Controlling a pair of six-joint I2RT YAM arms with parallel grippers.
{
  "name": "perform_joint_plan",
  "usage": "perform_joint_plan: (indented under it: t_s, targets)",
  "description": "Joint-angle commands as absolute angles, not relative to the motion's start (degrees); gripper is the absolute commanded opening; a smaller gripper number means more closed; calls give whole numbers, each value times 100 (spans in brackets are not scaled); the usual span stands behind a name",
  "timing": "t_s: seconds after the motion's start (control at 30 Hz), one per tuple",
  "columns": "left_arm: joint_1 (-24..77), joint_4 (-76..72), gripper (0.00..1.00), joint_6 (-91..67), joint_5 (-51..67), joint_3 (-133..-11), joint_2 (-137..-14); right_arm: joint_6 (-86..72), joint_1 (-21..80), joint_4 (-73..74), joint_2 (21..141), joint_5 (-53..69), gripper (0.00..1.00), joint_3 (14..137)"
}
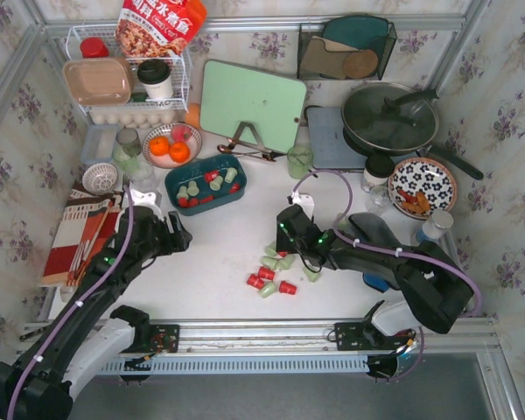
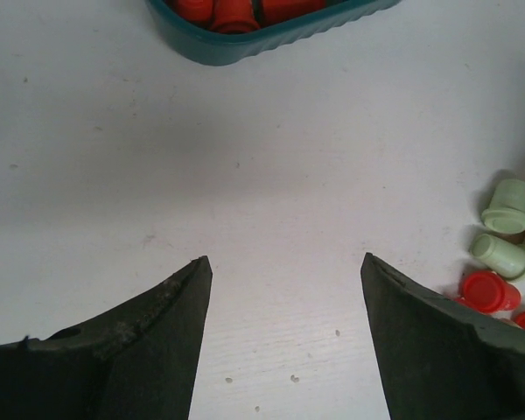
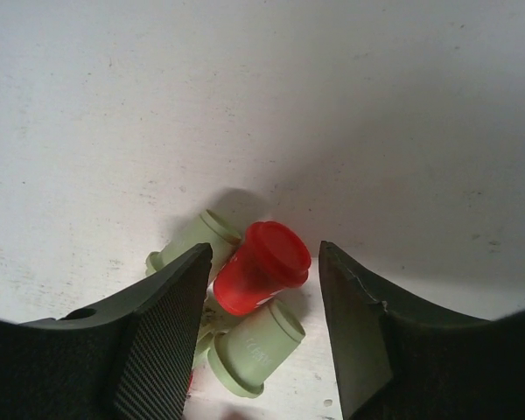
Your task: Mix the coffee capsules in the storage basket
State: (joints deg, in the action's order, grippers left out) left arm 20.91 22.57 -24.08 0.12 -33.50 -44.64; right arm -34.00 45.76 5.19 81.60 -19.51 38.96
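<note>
Now the right gripper [image 3: 264,249] straddles a red capsule [image 3: 261,267] out on the table [image 1: 227,245], though I can't tell if it's pinched; the left gripper [image 2: 284,262] hangs open, empty. With the storage basket [image 1: 177,179] well apart up-left, that tapered pod could squirt out sideways, scattering the mint capsules [image 3: 255,350] touching it.

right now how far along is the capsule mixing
Done: some red and green capsules lie in the storage basket. In hand: the right gripper straddles a red capsule on the table, jaws not yet shut. To do: the loose capsules around it; the left gripper hangs open, empty.
</note>
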Motion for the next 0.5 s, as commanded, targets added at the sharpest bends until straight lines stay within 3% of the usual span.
perform_joint_plan:
  t_s: [0.0, 0.47]
  targets:
    - [2084, 2233, 72, -2337, 339, -3419, -4366, -3776, 4592, 597, 8358, -1894, 58, 3989]
    - [2088, 2329, 72, -2382, 522, -3384, -3920, -3937, 4588, 811, 8886, -2206, 54, 4138]
